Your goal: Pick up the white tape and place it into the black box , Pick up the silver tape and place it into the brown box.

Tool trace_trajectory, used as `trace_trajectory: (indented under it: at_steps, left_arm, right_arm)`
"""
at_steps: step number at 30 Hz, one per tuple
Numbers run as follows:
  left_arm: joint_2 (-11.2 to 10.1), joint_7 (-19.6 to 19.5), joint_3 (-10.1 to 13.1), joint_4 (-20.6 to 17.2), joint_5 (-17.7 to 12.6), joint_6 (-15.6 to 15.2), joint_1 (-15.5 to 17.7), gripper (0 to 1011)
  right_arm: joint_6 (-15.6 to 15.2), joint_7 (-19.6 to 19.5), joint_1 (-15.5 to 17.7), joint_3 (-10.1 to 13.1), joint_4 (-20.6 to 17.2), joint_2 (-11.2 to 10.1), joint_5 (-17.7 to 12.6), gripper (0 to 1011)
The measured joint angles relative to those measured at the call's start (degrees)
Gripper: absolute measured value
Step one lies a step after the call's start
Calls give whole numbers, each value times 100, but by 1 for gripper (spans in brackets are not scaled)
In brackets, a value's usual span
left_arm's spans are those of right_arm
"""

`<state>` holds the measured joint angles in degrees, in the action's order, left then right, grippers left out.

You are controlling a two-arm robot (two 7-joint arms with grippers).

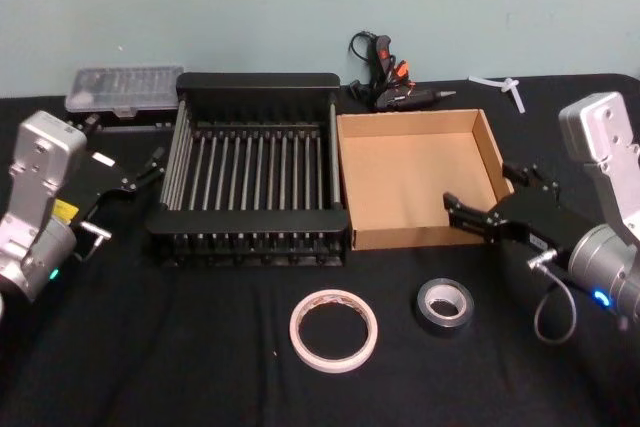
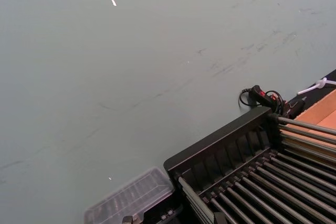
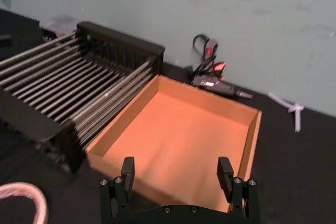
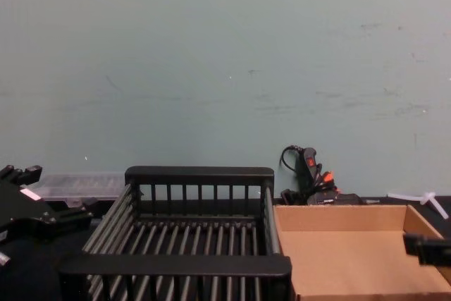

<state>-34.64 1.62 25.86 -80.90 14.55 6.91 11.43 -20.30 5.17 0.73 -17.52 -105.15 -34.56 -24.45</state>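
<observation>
The white tape (image 1: 334,330) lies flat on the black table in front of the black box (image 1: 258,80); its edge also shows in the right wrist view (image 3: 16,188). To its right lies the smaller silver tape (image 1: 444,305), in front of the brown box (image 1: 415,182). My right gripper (image 1: 492,197) hovers open over the near right corner of the brown box (image 3: 178,129), above and behind the silver tape, with nothing between its fingers (image 3: 127,170). Left of the black box (image 4: 199,173), my left gripper (image 1: 150,169) is held open and empty.
A black and orange glue gun (image 1: 395,82) with its cord lies behind the two boxes by the wall. A clear plastic case (image 1: 125,89) sits at the back left, a white plastic piece (image 1: 505,87) at the back right. Bare black cloth surrounds both tapes.
</observation>
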Motion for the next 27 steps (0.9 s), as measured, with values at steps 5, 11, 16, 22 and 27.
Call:
trace_trajectory:
  at_steps: [5, 11, 16, 22, 27]
  left_arm:
    - [0, 0, 0, 0, 0, 0, 0, 1001]
    - [0, 0, 0, 0, 0, 0, 0, 1001]
    - [0, 0, 0, 0, 0, 0, 0, 1001]
    - [0, 0, 0, 0, 0, 0, 0, 1001]
    - [0, 0, 0, 0, 0, 0, 0, 1001]
  right_arm:
    - [-405, 10, 165, 58, -222, -11, -55, 1002]
    - [-692, 35, 304, 116, -364, -17, -72, 1000]
    - [-870, 65, 433, 150, -422, 21, -77, 1000]
    - [-1026, 115, 556, 181, -455, 69, -76, 1000]
    - [-1144, 158, 627, 188, -459, 101, -64, 1000]
